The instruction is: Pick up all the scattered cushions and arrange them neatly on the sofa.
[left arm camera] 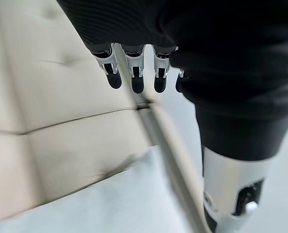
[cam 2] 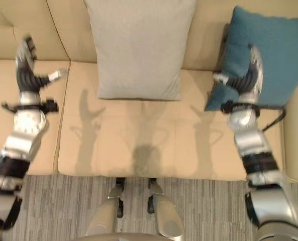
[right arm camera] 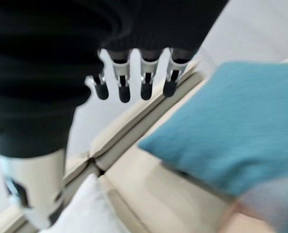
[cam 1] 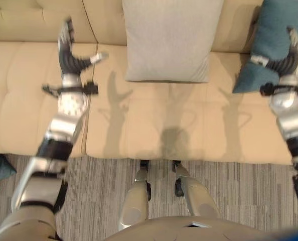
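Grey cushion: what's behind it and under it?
The grey cushion stands on the sofa seat, leaning on the backrest behind it. The strip of backrest and seat it covers is hidden.

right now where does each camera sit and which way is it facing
Left eye view: on the head, looking down at the beige sofa, with the grey cushion and teal cushion leaning on its back; left hand and right hand raised open.
Right eye view: beside it, same scene, slightly offset.
Left wrist view: on the left wrist, looking along straight fingers at the sofa back.
Right wrist view: on the right wrist, looking past its fingers at the teal cushion.
Shared: all four show the sofa.
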`<state>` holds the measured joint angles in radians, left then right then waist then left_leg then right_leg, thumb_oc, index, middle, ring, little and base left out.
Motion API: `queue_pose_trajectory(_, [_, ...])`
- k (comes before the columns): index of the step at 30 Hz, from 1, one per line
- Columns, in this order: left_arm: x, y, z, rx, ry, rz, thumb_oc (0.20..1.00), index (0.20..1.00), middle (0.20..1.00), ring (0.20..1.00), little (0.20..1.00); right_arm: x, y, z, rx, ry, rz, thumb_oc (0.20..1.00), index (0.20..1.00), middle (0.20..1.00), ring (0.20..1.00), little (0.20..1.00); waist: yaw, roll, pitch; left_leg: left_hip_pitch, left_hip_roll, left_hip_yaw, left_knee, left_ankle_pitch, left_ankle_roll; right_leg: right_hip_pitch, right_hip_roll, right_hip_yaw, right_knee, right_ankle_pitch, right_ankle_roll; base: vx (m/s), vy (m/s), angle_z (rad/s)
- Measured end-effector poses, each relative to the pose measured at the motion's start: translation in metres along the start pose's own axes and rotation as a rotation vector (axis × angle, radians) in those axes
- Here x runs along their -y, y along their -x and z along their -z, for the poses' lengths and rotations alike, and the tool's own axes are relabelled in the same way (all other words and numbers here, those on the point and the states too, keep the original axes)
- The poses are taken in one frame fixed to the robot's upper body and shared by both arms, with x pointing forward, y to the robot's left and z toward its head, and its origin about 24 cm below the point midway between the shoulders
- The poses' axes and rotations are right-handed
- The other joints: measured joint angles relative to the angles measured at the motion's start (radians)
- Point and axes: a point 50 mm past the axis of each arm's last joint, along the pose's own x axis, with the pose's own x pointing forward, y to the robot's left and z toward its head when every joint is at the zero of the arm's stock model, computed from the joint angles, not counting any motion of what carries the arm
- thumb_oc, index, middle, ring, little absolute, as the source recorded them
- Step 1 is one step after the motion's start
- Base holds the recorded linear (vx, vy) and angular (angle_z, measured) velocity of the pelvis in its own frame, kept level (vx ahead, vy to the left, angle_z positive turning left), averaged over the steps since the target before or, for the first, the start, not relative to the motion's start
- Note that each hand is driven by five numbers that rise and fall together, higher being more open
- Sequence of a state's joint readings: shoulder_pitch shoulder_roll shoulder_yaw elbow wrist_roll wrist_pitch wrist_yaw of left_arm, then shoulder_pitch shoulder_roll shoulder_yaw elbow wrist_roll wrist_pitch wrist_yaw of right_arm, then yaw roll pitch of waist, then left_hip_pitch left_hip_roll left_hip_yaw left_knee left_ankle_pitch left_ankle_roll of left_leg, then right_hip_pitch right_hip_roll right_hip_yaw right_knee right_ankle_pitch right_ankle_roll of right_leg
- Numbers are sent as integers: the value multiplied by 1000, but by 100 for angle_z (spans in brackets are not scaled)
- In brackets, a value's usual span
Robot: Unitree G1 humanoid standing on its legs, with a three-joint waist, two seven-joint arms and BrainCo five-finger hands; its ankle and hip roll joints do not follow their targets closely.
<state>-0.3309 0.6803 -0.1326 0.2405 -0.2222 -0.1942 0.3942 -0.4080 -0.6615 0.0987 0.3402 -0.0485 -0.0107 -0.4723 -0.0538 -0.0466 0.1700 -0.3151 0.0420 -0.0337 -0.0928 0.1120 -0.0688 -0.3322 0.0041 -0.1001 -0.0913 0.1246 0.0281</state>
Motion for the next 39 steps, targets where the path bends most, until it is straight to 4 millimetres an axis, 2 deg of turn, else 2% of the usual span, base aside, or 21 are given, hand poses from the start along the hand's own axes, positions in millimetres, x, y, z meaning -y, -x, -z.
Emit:
queue_pose_trajectory(4, [-8, 68, 57, -238, -106, 93, 1000, 1000, 1000, 1000, 1000, -31, 73, 62, -231, 2, -171, 1000, 1000, 1000, 1000, 1000, -11, -20, -37, 79, 2, 22, 0, -21, 10, 71, 2, 16, -1, -17, -5, 66, 21, -14])
queue_pose_trajectory(5, [-8, 97, 79, -362, -116, 122, 1000, 1000, 1000, 1000, 1000, -37, 104, 92, -361, 48, -259, 1000, 1000, 1000, 1000, 1000, -11, -15, -53, 113, 1, 25, 0, -29, 18, 102, 0, 23, -1, -24, -1, 25, 16, -11])
queue_pose_trajectory(6, [-7, 111, 90, -424, -122, 136, 1000, 1000, 1000, 1000, 1000, -39, 119, 106, -428, 65, -294, 1000, 1000, 1000, 1000, 1000, -11, -12, -70, 127, 0, 27, -1, -34, 20, 116, -1, 25, -1, -28, -1, 12, 13, -5])
queue_pose_trajectory(7, [-5, 135, 108, -540, -134, 163, 1000, 1000, 1000, 1000, 1000, -40, 141, 125, -520, 103, -354, 1000, 1000, 1000, 1000, 1000, -11, -5, -87, 152, -3, 28, -1, -38, 25, 141, -3, 25, -1, -29, -1, -8, 15, -4])
queue_pose_trajectory(9, [-6, 163, 130, -672, -185, 215, 1000, 1000, 1000, 1000, 1000, -40, 161, 142, -598, 154, -417, 1000, 1000, 1000, 1000, 1000, -12, 2, -112, 164, -6, 32, 0, -42, 32, 150, -5, 31, -1, -32, -2, -19, 20, -6])
queue_pose_trajectory(11, [-4, 190, 154, -827, -250, 261, 1000, 1000, 1000, 1000, 1000, -51, 180, 155, -680, 179, -504, 1000, 1000, 1000, 1000, 1000, -14, 5, -123, 204, -5, 48, -1, -43, 35, 186, -5, 35, -5, -32, -2, -19, 11, -12])
queue_pose_trajectory(12, [0, 215, 166, -931, -287, 321, 1000, 1000, 1000, 1000, 1000, -54, 194, 161, -719, 204, -562, 1000, 1000, 1000, 1000, 1000, -15, 15, -135, 224, -6, 49, -5, -54, 35, 205, -6, 35, -6, -37, -2, -36, 9, -13])
queue_pose_trajectory(15, [9, 267, 185, -1141, -349, 409, 1000, 1000, 1000, 1000, 1000, -60, 224, 174, -819, 246, -659, 1000, 1000, 1000, 1000, 1000, -19, 23, -166, 235, -5, 55, -5, -54, 38, 214, -6, 42, -6, -36, -2, -26, 1, -4])
queue_pose_trajectory(16, [13, 293, 192, -1264, -386, 470, 1000, 1000, 1000, 1000, 1000, -64, 240, 179, -868, 275, -721, 1000, 1000, 1000, 1000, 1000, -18, 25, -166, 263, -5, 56, -5, -54, 43, 240, -6, 44, -6, -38, -5, 0, 0, 0])
queue_pose_trajectory(18, [16, 317, 191, -1336, -415, 531, 1000, 1000, 1000, 1000, 1000, -64, 256, 183, -912, 287, -762, 1000, 1000, 1000, 1000, 1000, -21, 27, -168, 282, -4, 57, -5, -67, 49, 260, -4, 45, -5, -42, -10, -7, -31, -3])
queue_pose_trajectory(23, [17, 322, 190, -1343, -429, 555, 1000, 1000, 1000, 1000, 1000, -59, 277, 190, -987, 309, -796, 1000, 1000, 1000, 1000, 1000, -14, 24, -166, 303, 6, 52, -6, -69, 47, 292, 3, 38, -1, -42, -11, -47, -78, 7])
queue_pose_trajectory(24, [17, 321, 190, -1341, -430, 556, 1000, 1000, 1000, 1000, 1000, -56, 289, 193, -1034, 322, -812, 1000, 1000, 1000, 1000, 1000, -12, 23, -164, 304, 14, 50, -6, -68, 48, 298, 9, 30, -1, -45, -16, -136, -118, 22])
queue_pose_trajectory(29, [20, 323, 190, -1348, -440, 576, 1000, 1000, 1000, 1000, 1000, -58, 311, 193, -1100, 317, -839, 1000, 1000, 1000, 1000, 1000, -12, 25, -147, 296, 34, 41, 9, -60, 48, 301, 27, 1, -6, -54, -42, -134, -42, 14])
queue_pose_trajectory(31, [29, 317, 190, -1330, -420, 578, 1000, 1000, 1000, 1000, 1000, -59, 306, 192, -1089, 317, -835, 1000, 1000, 1000, 1000, 1000, -6, 30, -112, 272, 34, 40, 78, -74, 22, 300, 27, -1, -6, -58, -56, -246, 20, 6])
queue_pose_trajectory(33, [39, 310, 190, -1311, -398, 583, 1000, 1000, 1000, 1000, 1000, -62, 300, 191, -1071, 316, -832, 1000, 1000, 1000, 1000, 1000, -6, 16, -86, 234, 12, 32, 137, -78, -13, 282, 10, -6, -6, -36, -103, -158, 68, -1])
queue_pose_trajectory(35, [43, 297, 190, -1285, -387, 583, 1000, 1000, 1000, 1000, 1000, -68, 299, 188, -1054, 308, -844, 1000, 1000, 1000, 1000, 1000, -17, -22, -76, 203, -39, 25, 293, -164, -5, 275, -47, -14, -4, -29, -102, -105, 102, 12])
queue_pose_trajectory(37, [49, 292, 190, -1269, -371, 590, 1000, 1000, 1000, 1000, 1000, -65, 301, 190, -1067, 318, -844, 1000, 1000, 1000, 1000, 1000, -40, -3, -77, 269, -38, 25, 290, -197, 4, 280, -50, -21, 0, -21, -84, -137, 131, 22])
queue_pose_trajectory(39, [64, 284, 187, -1231, -352, 618, 1000, 1000, 1000, 1000, 1000, -64, 295, 191, -1061, 323, -836, 1000, 1000, 1000, 1000, 1000, -68, 61, -80, 347, -17, 27, 122, -215, 32, 254, -35, -39, 10, -7, -59, -171, 163, 22])
